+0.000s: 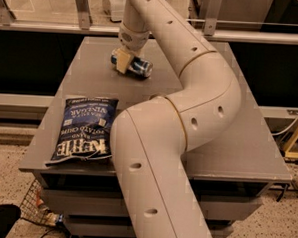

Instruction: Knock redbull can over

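Observation:
The redbull can (137, 66) lies on its side at the far middle of the grey table (247, 146), its silver end pointing right. It is slim, blue and silver. My gripper (123, 61) hangs down from the long cream arm and sits right over the can's left end, touching or nearly touching it. The left end of the can is partly hidden behind the gripper.
A dark blue Kettle chips bag (83, 130) lies flat at the table's front left. My cream arm (189, 123) crosses the middle of the table. A rail and glass run behind the table. A wire basket (36, 210) stands on the floor at the lower left.

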Action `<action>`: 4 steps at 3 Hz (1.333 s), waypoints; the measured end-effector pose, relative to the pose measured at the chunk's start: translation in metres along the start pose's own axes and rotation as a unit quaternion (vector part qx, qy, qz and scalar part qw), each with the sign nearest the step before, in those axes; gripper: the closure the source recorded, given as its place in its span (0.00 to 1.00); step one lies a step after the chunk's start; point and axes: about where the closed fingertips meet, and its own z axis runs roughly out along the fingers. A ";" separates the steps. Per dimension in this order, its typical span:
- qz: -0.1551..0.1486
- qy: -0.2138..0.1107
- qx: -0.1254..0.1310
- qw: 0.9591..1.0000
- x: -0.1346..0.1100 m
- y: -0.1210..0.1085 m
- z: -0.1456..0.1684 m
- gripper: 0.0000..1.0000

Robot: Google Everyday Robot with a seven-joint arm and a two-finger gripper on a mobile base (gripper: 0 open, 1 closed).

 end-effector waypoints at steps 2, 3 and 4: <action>0.000 -0.002 0.001 1.000 -0.002 -0.001 0.003 0.38; 0.000 -0.002 0.001 1.000 -0.003 -0.001 0.000 0.15; 0.000 -0.002 0.001 1.000 -0.003 0.000 -0.001 0.00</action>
